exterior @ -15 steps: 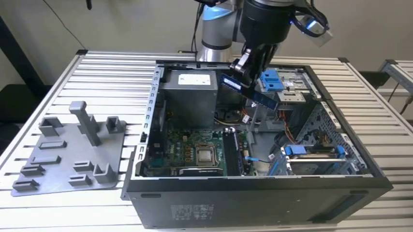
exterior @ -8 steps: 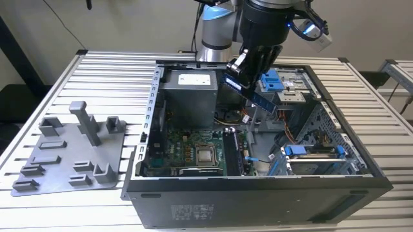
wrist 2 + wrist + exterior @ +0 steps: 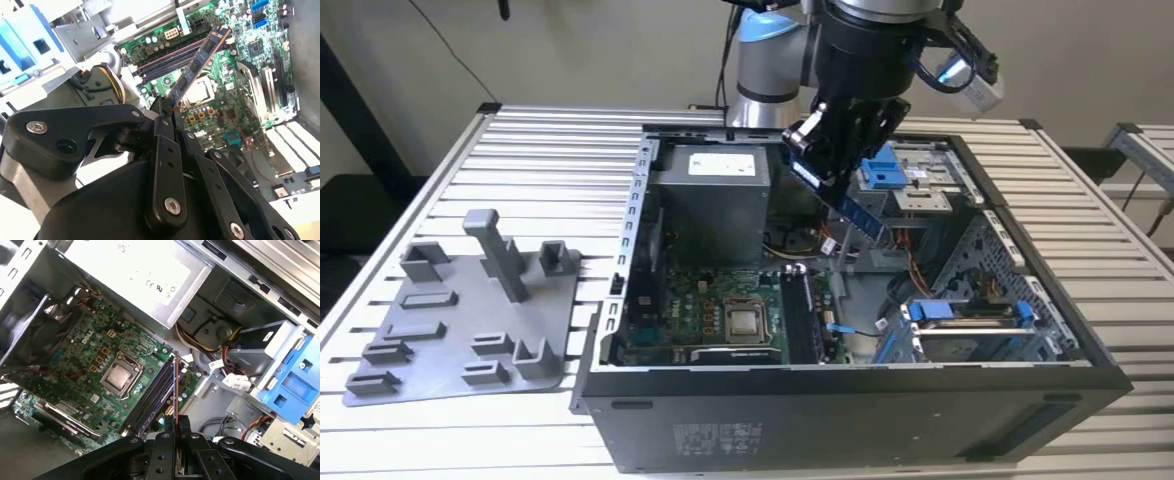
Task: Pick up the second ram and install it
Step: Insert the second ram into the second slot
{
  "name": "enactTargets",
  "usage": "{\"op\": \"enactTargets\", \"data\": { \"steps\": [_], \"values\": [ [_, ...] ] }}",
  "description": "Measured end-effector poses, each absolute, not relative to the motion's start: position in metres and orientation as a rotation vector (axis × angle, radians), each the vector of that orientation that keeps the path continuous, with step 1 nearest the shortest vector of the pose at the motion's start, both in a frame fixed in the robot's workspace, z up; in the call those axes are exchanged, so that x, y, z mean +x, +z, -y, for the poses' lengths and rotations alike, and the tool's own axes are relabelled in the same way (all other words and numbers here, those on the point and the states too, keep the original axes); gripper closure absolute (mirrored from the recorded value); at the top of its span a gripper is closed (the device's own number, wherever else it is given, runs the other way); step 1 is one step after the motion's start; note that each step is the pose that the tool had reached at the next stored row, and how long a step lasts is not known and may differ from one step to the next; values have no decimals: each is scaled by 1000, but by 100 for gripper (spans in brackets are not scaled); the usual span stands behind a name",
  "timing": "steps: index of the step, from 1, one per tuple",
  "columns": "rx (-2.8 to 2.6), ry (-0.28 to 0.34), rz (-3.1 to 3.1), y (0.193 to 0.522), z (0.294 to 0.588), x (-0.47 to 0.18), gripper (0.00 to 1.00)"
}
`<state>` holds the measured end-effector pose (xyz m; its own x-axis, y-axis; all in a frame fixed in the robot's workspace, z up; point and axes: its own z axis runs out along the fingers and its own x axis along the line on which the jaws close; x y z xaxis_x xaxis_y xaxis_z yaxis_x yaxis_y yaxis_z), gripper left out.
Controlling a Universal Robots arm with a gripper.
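We start with the second ram (image 3: 862,213), a thin dark stick with a bluish sheen. It hangs in the air inside the open computer case (image 3: 854,420), clear of the board below it. The gripper (image 3: 834,170) has its fingers closed on the stick's flat faces near its middle, so part of its length juts out free on each side. We judge this grip is chosen to leave the lower part of the stick clear of the fingers.

In the second wrist view the second ram (image 3: 197,65) runs out from the gripper (image 3: 165,107) at a slant over the memory slots (image 3: 167,57), with a thin reddish line along one long edge. In the first wrist view we see the second ram (image 3: 176,385) edge-on, rising from the gripper (image 3: 176,424). There it looks clearly at an angle to the dark memory slots (image 3: 150,395), which suggests the wrist has not yet been turned to match them. The stick is not seated, and we cannot tell whether any slot is already filled.

Just beside the slots sits the processor (image 3: 119,377), bare in its socket. On the far side of the board is the grey power supply (image 3: 714,195). A blue drive caddy (image 3: 881,170) lies toward the exterior view's right, near the arm.

Outside the case, on the exterior view's left, a grey plastic tray (image 3: 454,330) with raised blocks rests on the slatted table (image 3: 520,150), well apart from the gripper.
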<state>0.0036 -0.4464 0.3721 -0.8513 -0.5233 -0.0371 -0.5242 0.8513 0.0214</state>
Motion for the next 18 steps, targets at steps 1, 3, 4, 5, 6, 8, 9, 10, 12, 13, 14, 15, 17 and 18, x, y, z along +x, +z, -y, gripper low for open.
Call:
{"op": "enactTargets", "data": {
  "steps": [1, 3, 4, 5, 6, 8, 9, 10, 12, 13, 14, 15, 17, 18],
  "values": [
    [-821, 47, -3001, 372, 446, 4, 86],
    [-766, 47, -3015, 371, 446, 4, 86],
    [-740, 46, -3021, 370, 446, 4, 86],
    [-714, 46, -3027, 370, 446, 4, 86],
    [-688, 45, -3033, 370, 446, 4, 86],
    [-639, 44, -3043, 369, 446, 4, 86],
    [-613, 44, -3048, 368, 446, 4, 86],
    [-588, 44, -3053, 368, 446, 4, 86],
    [-541, 43, -3061, 367, 446, 4, 86],
    [-520, 42, -3064, 367, 446, 4, 86],
    [-502, 42, -3067, 366, 446, 4, 86],
    [-486, 42, -3070, 366, 446, 4, 86],
    [-454, 41, -3074, 365, 446, 4, 86],
    [-438, 41, -3077, 364, 446, 4, 86]
  ]
}}
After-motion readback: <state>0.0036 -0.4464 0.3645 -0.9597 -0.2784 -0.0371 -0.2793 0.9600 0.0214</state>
